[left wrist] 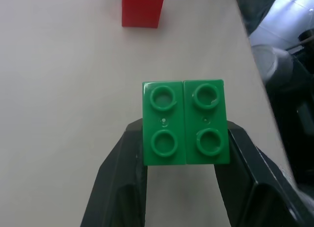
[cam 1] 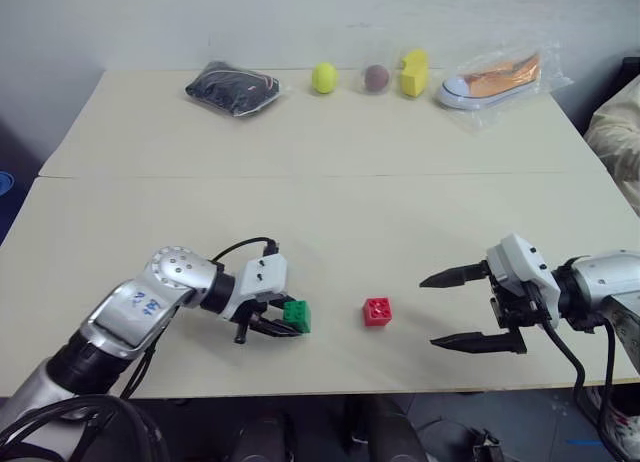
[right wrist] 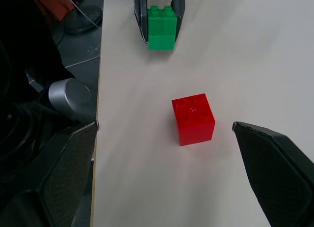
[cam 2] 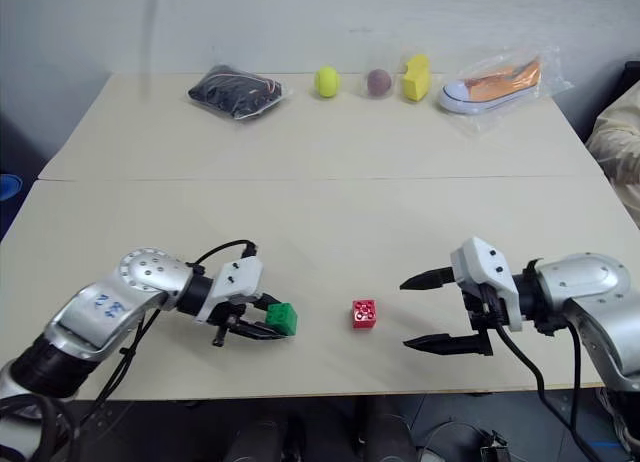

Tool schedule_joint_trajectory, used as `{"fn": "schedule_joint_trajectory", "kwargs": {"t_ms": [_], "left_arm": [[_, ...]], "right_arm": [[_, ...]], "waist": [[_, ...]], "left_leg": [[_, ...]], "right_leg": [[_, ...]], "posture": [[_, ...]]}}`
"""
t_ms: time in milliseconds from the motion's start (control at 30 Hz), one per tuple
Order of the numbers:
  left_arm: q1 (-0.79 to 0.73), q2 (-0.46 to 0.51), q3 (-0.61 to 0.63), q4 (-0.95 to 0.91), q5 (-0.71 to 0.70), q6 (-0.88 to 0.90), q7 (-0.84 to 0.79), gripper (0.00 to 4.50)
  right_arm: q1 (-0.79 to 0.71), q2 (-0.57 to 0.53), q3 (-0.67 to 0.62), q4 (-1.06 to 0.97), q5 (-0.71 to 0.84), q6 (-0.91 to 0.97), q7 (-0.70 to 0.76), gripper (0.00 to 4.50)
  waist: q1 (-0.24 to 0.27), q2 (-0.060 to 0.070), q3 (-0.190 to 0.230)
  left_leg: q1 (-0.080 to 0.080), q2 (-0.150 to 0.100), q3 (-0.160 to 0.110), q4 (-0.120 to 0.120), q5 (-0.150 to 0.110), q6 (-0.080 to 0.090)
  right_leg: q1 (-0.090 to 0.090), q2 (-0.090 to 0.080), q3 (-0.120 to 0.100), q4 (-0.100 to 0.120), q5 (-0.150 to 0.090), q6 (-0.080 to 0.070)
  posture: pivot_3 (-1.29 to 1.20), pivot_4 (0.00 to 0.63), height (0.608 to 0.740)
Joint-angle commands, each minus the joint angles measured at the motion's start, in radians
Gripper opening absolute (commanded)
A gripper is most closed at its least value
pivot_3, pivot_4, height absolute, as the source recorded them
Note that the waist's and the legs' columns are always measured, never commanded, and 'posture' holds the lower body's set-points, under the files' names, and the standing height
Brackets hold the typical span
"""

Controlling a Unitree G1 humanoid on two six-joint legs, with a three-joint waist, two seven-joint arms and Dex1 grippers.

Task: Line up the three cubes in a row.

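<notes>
1. The left gripper (cam 1: 283, 322) is clamped on the green cube (cam 1: 297, 315), one black finger on each side of it, as the left wrist view shows with the studs facing the camera.
2. The green cube sits near the front edge of the bench (cam 1: 330, 182), left of the middle; whether it touches the surface I cannot tell.
3. The red cube (cam 1: 377, 311) stands free on the bench just to the right of the green one, also near the front edge, studs up.
4. The right gripper (cam 1: 453, 308) is over the front right part of the bench, jaws spread wide and holding nothing, pointing toward the red cube but apart from it.
5. Along the far edge lie a black bag (cam 1: 233, 87), a yellow ball (cam 1: 324, 77), a dark ball (cam 1: 376, 77), a yellow block (cam 1: 415, 73) and a bagged shoe (cam 1: 495, 80).
</notes>
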Motion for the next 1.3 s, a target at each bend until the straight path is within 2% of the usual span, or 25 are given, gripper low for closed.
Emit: {"fn": "schedule_joint_trajectory", "kwargs": {"t_ms": [33,367,433,667,700,833,933,1000,1133,1200,1300], "left_arm": [[-0.038,-0.013,-0.025,0.020,0.048,-0.034,-0.024,1.49],[-0.094,-0.054,-0.086,0.057,0.137,-0.042,-0.068,1.49],[-0.099,-0.063,-0.083,0.055,0.139,-0.018,-0.063,2.24],[-0.078,-0.042,0.047,-0.060,-0.011,0.206,-0.065,4.30],[-0.073,-0.036,0.062,-0.075,-0.025,0.228,-0.060,4.48],[0.045,0.063,0.255,-0.155,-0.107,0.312,-0.034,4.48],[0.204,0.142,0.495,-0.195,-0.179,0.364,-0.032,4.48],[0.335,0.175,0.645,-0.198,-0.179,0.359,-0.027,4.48],[0.616,0.133,0.975,-0.164,-0.118,0.346,0.046,4.48],[0.707,0.084,1.086,-0.164,-0.109,0.353,0.092,4.48],[0.750,0.007,1.162,-0.185,-0.103,0.418,0.213,4.48]], "right_arm": [[0.019,-0.009,-0.039,-0.041,0.008,-0.016,-0.022,4.50],[0.052,0.016,-0.025,-0.056,0.012,-0.035,-0.079,4.50],[0.051,0.018,-0.023,-0.060,0.014,-0.035,-0.085,4.50],[0.028,0.028,-0.018,-0.049,0.030,-0.027,-0.088,4.50],[0.024,0.028,-0.018,-0.045,0.032,-0.026,-0.086,4.50],[-0.052,0.033,-0.002,0.003,0.050,-0.011,-0.069,4.50],[-0.119,0.035,0.003,0.019,0.087,0.018,-0.049,4.50],[-0.159,0.037,0.004,0.032,0.114,0.041,-0.037,4.50],[-0.233,0.047,0.030,0.062,0.137,0.072,-0.015,4.50],[-0.251,0.055,0.050,0.073,0.133,0.070,-0.001,4.50],[-0.281,0.075,0.078,0.098,0.113,0.056,0.013,4.50]], "waist": [[0.000,0.000,0.000],[0.016,0.000,0.000],[0.017,0.000,0.000],[0.016,0.000,0.000],[0.015,0.000,0.000],[0.000,0.000,0.000],[-0.010,0.000,0.000],[-0.014,0.000,0.000],[-0.011,0.000,0.000],[-0.005,0.000,0.000],[-0.002,0.000,0.000]], "left_leg": [[0.000,0.000,0.000,0.000,0.000,0.000],[0.000,0.000,-0.001,0.001,0.000,0.001],[0.000,-0.001,-0.001,0.001,0.001,0.001],[0.000,-0.001,-0.001,0.001,0.001,0.002],[0.000,-0.001,-0.001,0.001,0.001,0.002],[0.000,0.000,-0.001,0.000,0.001,0.001],[0.000,0.001,-0.003,0.000,0.001,0.001],[0.000,0.001,-0.003,0.000,0.001,0.001],[0.000,0.002,-0.004,-0.001,0.000,0.000],[-0.001,0.002,-0.004,-0.001,0.000,0.000],[-0.001,0.002,-0.006,-0.001,-0.001,0.001]], "right_leg": [[0.000,0.000,0.000,0.000,0.000,0.000],[0.001,-0.001,0.000,0.000,0.000,0.000],[0.001,-0.001,0.000,0.000,0.000,0.000],[0.001,-0.001,-0.001,0.000,0.000,0.001],[0.001,-0.001,-0.001,0.000,0.000,0.001],[0.001,-0.001,0.000,0.000,0.000,0.001],[0.001,-0.001,-0.002,0.000,0.000,0.000],[0.001,-0.001,-0.002,-0.001,0.000,0.000],[0.001,-0.001,-0.003,-0.002,0.000,-0.001],[0.001,-0.001,-0.003,-0.003,0.000,-0.001],[0.002,-0.003,-0.004,-0.005,0.000,0.000]], "posture": [[0.00,0.150,0.740],[0.00,0.150,0.740],[0.00,0.150,0.740],[0.00,0.150,0.740],[0.00,0.150,0.740],[0.00,0.150,0.740],[0.00,0.150,0.740],[0.00,0.150,0.740],[0.00,0.150,0.740],[0.00,0.150,0.740],[0.00,0.150,0.740]]}}
